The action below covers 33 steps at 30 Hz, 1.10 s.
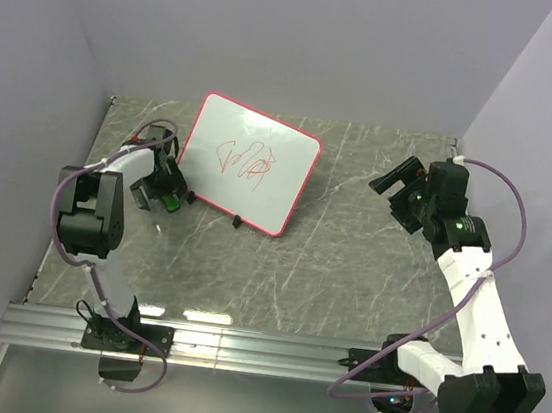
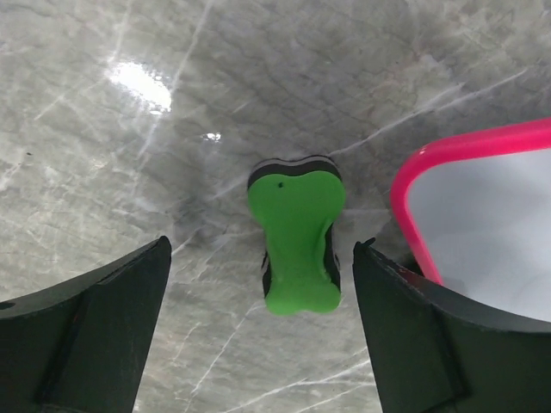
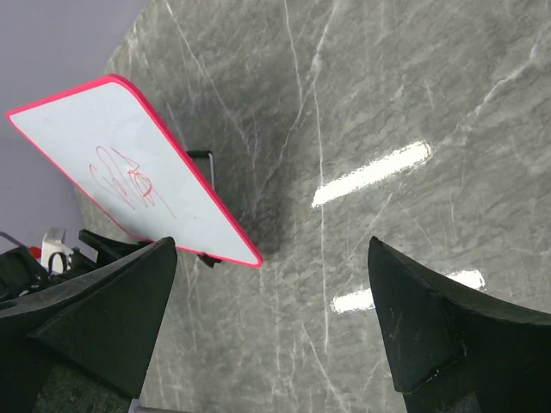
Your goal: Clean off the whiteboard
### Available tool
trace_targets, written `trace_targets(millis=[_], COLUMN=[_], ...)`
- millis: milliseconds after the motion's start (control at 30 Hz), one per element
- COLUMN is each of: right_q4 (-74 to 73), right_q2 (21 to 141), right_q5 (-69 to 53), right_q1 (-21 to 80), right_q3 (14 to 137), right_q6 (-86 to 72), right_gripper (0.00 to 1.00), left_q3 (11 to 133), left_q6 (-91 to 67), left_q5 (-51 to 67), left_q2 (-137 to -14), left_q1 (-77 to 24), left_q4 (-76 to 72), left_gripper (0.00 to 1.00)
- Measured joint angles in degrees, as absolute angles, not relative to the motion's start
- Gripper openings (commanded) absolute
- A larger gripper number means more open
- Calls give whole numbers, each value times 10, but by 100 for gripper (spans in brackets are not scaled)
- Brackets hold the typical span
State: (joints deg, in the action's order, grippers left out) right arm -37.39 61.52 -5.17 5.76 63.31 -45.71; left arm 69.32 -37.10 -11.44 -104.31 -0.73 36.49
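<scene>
Top view: the board (image 1: pixel 249 166) is propped at a tilt on the desk (image 1: pixel 348 276), at about 11 o'clock from the desk's middle. A red scribble (image 1: pixel 244 159) is borne at its centre; nothing in it can be read. The left tool (image 1: pixel 162 188) is held just beside the board's 9 o'clock edge, and the right tool (image 1: pixel 392 179) is held well apart at 3 o'clock. The left arm is the nearer.

Left wrist view: the fingers are spread wide, with nothing clamped. A green eraser (image 2: pixel 297 241) is seen lying on the desk between them, its long axis running 12 to 6, across the line that joins the fingers. A closing grip would therefore meet its long sides. The board's pink rim (image 2: pixel 448 159) is seen at 3 o'clock, just beside the eraser.

Right wrist view: this tool's fingers are also parted and empty. The board (image 3: pixel 129 163) is seen at 10 o'clock, well apart.

No brand or label is visible.
</scene>
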Motion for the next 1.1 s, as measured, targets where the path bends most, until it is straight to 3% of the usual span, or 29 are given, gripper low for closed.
trace_targets(millis=[133,333,367,400,433,767,1100], right_q4=[-373,-366,-363,-358,-352,-236,-207], right_q2=[615,624,628,634,641,799,998], right_q5=[-51,-52,-58,-67,-76,-276,-357], right_q1=[58,58,58,58,58,58,79], right_q3=[633,633,634,635,637,706,825], right_q6=[-453,-444,-438,-432,-426,-390,-375], right_gripper=[98,98,97,98,98,94,92], left_q3=[707,708,708,707,707,720,872], left_q6=[-372,-374,-373,-371,-374,-365,-362], left_q5=[-128,-144,-145,-146,-147,-149,-105], left_q2=[-1060,-1067,-1067,-1067,-1067,-1038,-947], left_q1=[-14,-13,-13,-13,-13,-18,-91], left_q4=[377,394,396,399,400,429,425], left_gripper=[77,42,35,10,0,0,0])
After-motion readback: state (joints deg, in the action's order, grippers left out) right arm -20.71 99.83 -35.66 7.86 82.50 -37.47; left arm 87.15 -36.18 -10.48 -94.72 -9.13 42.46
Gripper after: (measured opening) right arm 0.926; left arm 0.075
